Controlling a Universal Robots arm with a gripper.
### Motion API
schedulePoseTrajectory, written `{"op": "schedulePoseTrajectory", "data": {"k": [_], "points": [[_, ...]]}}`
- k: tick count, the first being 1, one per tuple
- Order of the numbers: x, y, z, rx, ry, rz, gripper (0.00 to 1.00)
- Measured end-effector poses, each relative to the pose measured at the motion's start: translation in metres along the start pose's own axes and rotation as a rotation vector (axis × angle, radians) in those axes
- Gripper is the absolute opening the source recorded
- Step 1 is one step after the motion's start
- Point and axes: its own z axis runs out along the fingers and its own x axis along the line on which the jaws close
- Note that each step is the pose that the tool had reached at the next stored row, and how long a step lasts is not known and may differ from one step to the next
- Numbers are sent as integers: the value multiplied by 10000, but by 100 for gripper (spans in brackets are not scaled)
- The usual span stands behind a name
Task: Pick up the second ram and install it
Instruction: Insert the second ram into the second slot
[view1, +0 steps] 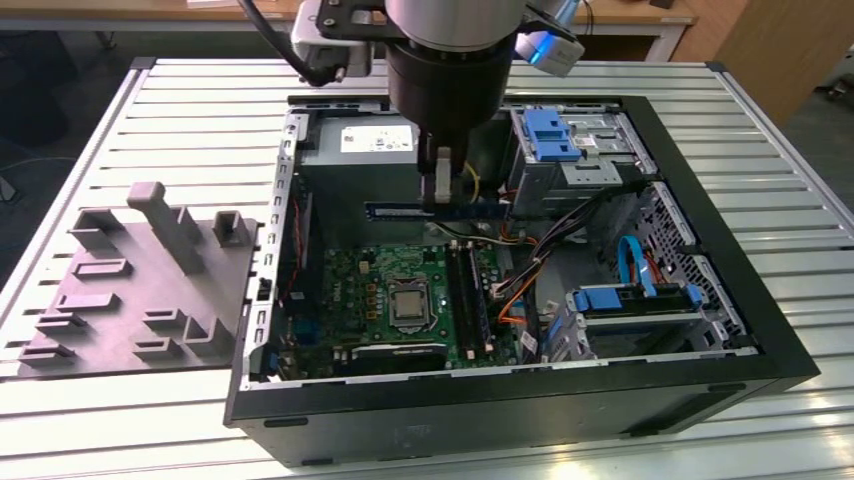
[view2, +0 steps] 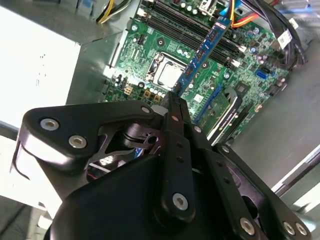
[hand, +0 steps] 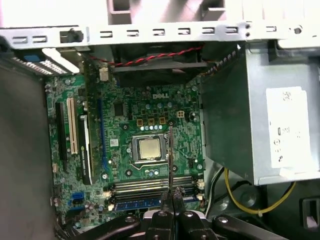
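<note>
The second ram, a thin, flat dark-blue circuit-board stick (view1: 400, 210), is off its resting place and hangs in the air inside the open black computer case (view1: 534, 400). It sits above the upper edge of the green motherboard (view1: 380, 290), just in front of the grey power supply box (view1: 360, 140). The end effector (view1: 439, 200) is clamped shut on it near its middle. In the second wrist view the dark fingers (view2: 172, 125) press together and the stick (view2: 202, 52) juts out beyond them over the board.

The pick-up looks done. The install is not: the stick touches nothing but the fingers, and its length runs crosswise to the long black memory slots (view1: 463, 290), well above them. In the first wrist view it shows edge-on as a thin line (hand: 170, 155) over the processor socket. A blue strip (hand: 140, 204) lies along one slot there, probably another stick already seated.

Outside the case, a grey moulded holder block (view1: 134, 290) lies on the slatted metal worktop (view1: 160, 110).
</note>
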Motion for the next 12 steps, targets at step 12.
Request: {"op": "schedulePoseTrajectory", "data": {"k": [12], "points": [[2, 0, 22, 199, 4, 2094, 11]]}}
